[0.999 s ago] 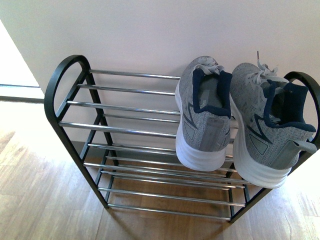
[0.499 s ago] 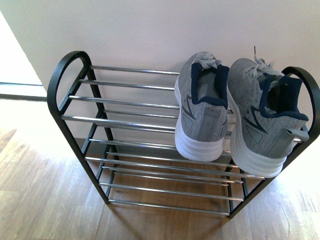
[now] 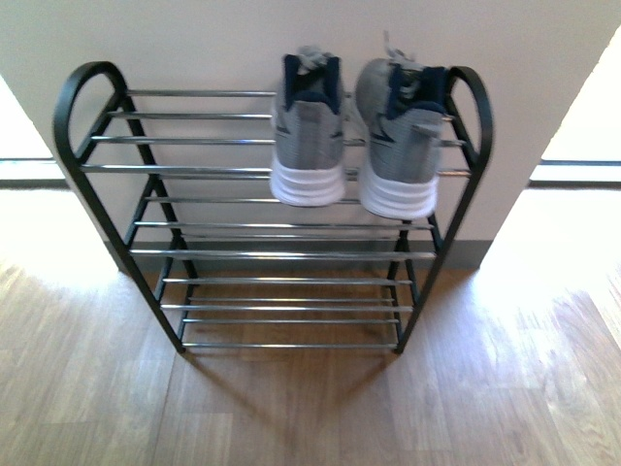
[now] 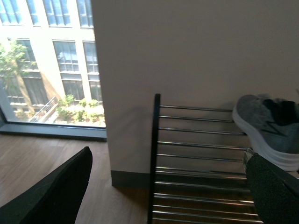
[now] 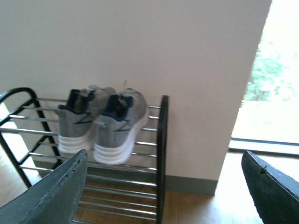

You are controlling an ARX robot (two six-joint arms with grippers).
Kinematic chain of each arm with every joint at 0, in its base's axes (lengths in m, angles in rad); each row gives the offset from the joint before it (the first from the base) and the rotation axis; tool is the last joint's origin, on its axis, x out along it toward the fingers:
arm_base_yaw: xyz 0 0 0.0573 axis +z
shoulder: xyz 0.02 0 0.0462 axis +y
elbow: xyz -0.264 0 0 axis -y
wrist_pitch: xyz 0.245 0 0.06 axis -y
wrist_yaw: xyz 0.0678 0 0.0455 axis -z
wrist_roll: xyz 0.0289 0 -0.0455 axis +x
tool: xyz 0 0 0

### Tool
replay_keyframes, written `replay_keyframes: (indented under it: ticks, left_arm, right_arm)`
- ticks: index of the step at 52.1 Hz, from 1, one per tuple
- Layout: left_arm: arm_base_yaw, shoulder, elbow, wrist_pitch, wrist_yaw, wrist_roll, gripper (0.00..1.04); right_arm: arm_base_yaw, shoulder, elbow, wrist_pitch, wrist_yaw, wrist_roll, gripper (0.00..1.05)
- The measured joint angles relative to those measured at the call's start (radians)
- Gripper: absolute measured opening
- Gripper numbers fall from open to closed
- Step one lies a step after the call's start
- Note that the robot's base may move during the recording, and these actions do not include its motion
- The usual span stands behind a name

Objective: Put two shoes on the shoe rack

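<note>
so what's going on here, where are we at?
The shoe rack stands against the wall. The inner sneaker and the outer sneaker sit side by side on its top tier, toward its right end, heels out. The left gripper and right gripper are both open, empty, clear of the rack. Placement looks done.

The left shoe (image 3: 309, 136) and the right shoe (image 3: 400, 146) are sitting side by side on the top tier of the shoe rack (image 3: 194, 170), toward its right end, heels frontward, the rack standing on the floor (image 3: 291, 408) against the wall (image 3: 243, 39).
</note>
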Motion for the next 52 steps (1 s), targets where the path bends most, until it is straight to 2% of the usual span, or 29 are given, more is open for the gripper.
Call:
replay_keyframes:
  ticks: [52]
  left_arm:
    - [0.000, 0.000, 0.000, 0.000, 0.000, 0.001, 0.95]
  right_arm:
    - [0.000, 0.001, 0.000, 0.000, -0.002, 0.003, 0.95]
